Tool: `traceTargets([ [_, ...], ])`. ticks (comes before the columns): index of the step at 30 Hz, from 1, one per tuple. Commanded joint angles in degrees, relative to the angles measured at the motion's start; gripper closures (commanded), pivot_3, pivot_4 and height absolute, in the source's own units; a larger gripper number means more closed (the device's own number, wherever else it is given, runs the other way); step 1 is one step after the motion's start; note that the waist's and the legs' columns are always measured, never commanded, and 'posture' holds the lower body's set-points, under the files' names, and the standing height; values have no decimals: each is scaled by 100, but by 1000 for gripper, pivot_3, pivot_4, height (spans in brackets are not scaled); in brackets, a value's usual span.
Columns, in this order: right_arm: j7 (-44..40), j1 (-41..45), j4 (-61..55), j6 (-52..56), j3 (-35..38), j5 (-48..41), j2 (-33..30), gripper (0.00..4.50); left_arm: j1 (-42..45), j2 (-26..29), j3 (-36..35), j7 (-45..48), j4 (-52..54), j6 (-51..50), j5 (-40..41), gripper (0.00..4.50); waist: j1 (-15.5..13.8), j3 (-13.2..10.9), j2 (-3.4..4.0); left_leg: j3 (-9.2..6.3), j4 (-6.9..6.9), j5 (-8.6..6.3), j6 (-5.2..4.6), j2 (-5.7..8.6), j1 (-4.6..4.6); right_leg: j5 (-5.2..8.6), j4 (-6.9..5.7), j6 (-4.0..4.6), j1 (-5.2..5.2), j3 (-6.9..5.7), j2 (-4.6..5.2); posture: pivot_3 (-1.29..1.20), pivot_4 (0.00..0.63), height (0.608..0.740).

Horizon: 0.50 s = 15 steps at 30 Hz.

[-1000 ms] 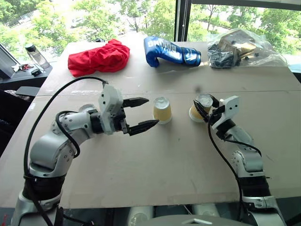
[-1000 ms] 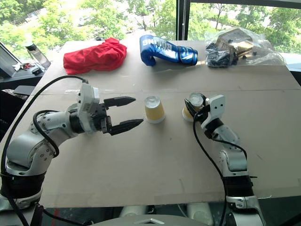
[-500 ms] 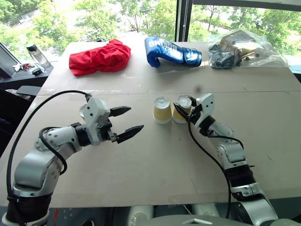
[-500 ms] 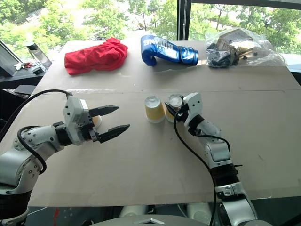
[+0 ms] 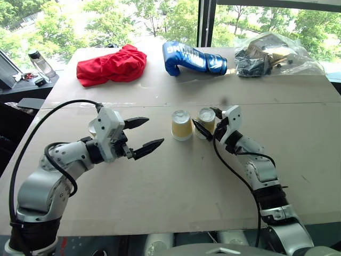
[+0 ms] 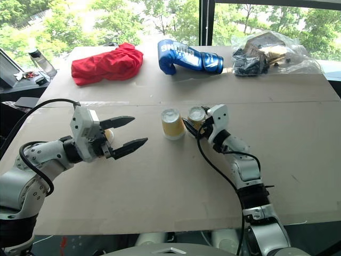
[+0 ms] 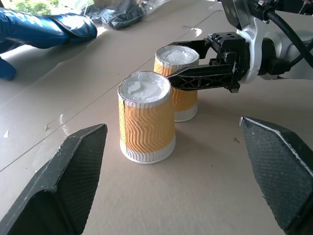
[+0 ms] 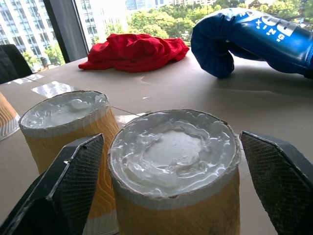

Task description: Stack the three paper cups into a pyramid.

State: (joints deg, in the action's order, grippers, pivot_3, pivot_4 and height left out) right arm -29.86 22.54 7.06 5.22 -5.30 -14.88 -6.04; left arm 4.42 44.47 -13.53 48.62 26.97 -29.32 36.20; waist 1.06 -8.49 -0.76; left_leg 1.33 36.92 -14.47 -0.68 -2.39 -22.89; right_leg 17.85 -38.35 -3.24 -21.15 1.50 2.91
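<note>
Tan-yellow paper cups sit upside down mid-table: left cup [image 5: 181, 125] and right cup [image 5: 205, 123] side by side, just about touching, white bases up. Third cup [image 6: 109, 135] is partly hidden behind the left gripper [image 5: 144, 134]; head views give just a sliver of it, and the right wrist view catches its edge [image 8: 6, 116] at the frame border, so whether it stands upright or inverted can't be told. Right gripper [image 5: 203, 125] is at the right cup w/ fingers spread wide either side of it; right wrist view shows both finger pads [image 8: 61, 191] flanking the cup top w/ gaps, not pressing. Left wrist view adds what head views don't: one black finger [image 7: 200, 78] of the right gripper crosses in front of that cup near its upper part; contact unclear. Left gripper hangs off to the left of the pair, well apart, fingers wide, nothing between them, pointing toward the cups. Nothing is stacked yet; no pyramid formed. At the far side of the cardboard-coloured table [image 5: 176, 192] lie a red cloth [image 5: 112, 65], a blue boxing glove [image 5: 193, 58] and a clear plastic bag [image 5: 274, 54] w/ dark items. Off the table's left edge stands a bottle [image 5: 40, 62].
</note>
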Motion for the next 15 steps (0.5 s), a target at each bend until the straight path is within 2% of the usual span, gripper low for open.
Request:
traceTargets([
  [1,-375,-153,-455,-324,169,-386,2,47,-115,-131,-267,-88,204,286,0,0,1,0,0,0,0,0,0,0,0,0,0,0,0,0,0,0,150,740],
  [4,-638,-326,-625,-424,333,-689,-67,47,-355,-455,-361,-476,403,649,-288,0,3,0,0,3,-1,-1,-2,-7,0,0,2,0,0,3,1,0,150,740],
  [9,-1497,-551,-934,-592,660,-1289,-493,47,-725,-1738,-634,-1975,807,1295,-838,0,-20,3,-6,3,1,-3,-5,-5,-3,-1,2,-1,2,1,13,0,150,740],
  [14,-2775,-890,-1332,-291,697,-1978,-1217,47,-1248,-2833,-144,-2958,1214,1535,-1352,0,-26,5,-11,-2,7,-5,-8,-2,0,-1,3,-1,13,0,17,0,150,740],
  [15,-3101,-1019,-1494,-100,753,-2160,-1544,47,-1469,-3049,29,-3242,1238,1699,-1762,0,-27,5,-12,-8,8,-5,-8,-3,0,-1,7,-1,20,1,17,0,150,740],
])
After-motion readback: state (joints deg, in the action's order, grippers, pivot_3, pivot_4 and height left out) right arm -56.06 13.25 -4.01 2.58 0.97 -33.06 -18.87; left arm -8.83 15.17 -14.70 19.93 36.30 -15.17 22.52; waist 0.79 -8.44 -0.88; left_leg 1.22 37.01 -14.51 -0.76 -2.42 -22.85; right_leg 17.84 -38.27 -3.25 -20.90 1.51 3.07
